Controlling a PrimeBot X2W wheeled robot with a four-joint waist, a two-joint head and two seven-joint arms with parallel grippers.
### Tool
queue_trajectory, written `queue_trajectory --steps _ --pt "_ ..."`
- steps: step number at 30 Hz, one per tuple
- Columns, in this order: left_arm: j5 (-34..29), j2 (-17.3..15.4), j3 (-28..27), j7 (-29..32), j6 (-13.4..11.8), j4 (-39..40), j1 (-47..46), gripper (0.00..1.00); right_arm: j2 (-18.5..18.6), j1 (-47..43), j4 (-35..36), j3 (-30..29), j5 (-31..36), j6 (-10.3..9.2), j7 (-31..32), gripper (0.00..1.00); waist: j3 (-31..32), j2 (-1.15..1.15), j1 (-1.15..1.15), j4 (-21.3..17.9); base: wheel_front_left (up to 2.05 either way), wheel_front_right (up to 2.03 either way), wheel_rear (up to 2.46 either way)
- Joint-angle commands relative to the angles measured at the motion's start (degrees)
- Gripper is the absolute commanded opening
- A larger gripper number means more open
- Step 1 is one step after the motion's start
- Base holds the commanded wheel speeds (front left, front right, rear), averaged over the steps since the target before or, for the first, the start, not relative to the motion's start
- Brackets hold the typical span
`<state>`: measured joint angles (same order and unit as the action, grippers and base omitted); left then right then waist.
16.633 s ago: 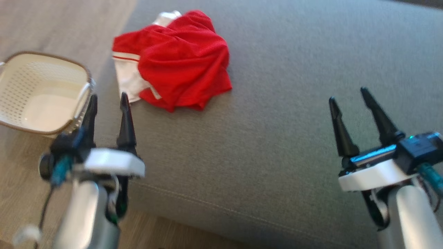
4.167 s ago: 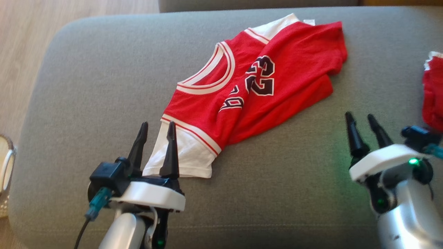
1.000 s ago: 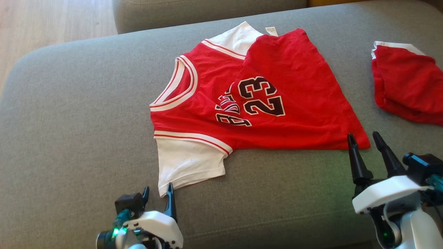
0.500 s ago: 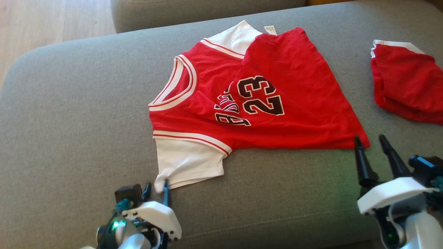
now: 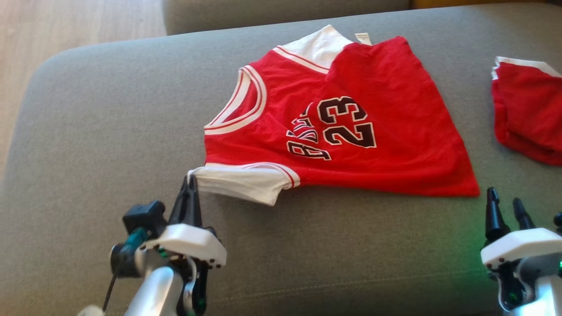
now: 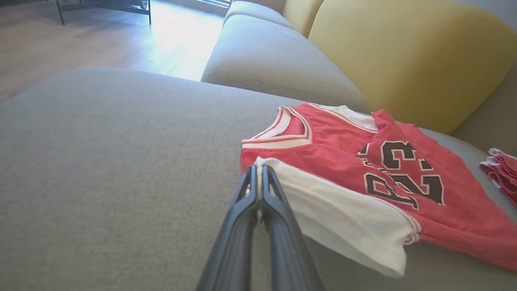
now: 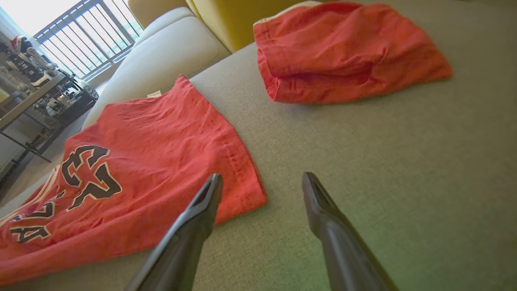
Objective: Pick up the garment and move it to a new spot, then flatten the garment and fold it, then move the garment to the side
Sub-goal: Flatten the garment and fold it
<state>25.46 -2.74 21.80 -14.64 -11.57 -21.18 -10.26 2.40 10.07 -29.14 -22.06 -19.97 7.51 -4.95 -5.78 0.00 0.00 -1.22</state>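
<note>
Red jersey with white sleeves, striped white neckline and black 23 lay mostly flat on grey cushion, neck to the left, hem to the right. Red fabric overlapped the far sleeve. Near white sleeve was bunched, its corner raised off the cushion.

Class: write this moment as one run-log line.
stage: flatten | left gripper: shut on jersey, at white sleeve corner | right gripper: open, near red hem corner | jersey: lying on grey cushion
</note>
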Motion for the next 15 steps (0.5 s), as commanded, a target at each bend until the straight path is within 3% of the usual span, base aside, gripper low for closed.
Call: queue_trajectory --steps 1,6,15 --pt "-1.3 -0.4 -2.8 -0.3 0.1 3.0 0.6 0.0 0.5 3.2 -0.5 1.1 -1.1 -0.02 -1.0 1.0 0.0 0.0 0.0 0.6 0.0 0.0 0.0" --pt "-3.6 -0.2 -3.5 -0.3 1.8 5.8 2.7 0.0 0.5 7.9 -10.7 0.5 -6.0 -0.02 -2.6 1.0 -0.3 0.0 0.0 1.9 0.0 0.0 0.0" --pt "-4.2 -0.2 -2.0 -0.4 3.0 5.7 2.6 0.0 0.5 13.5 -23.3 1.9 -6.7 -0.02 -6.7 1.0 -1.4 0.0 0.0 3.4 0.0 0.0 0.0"
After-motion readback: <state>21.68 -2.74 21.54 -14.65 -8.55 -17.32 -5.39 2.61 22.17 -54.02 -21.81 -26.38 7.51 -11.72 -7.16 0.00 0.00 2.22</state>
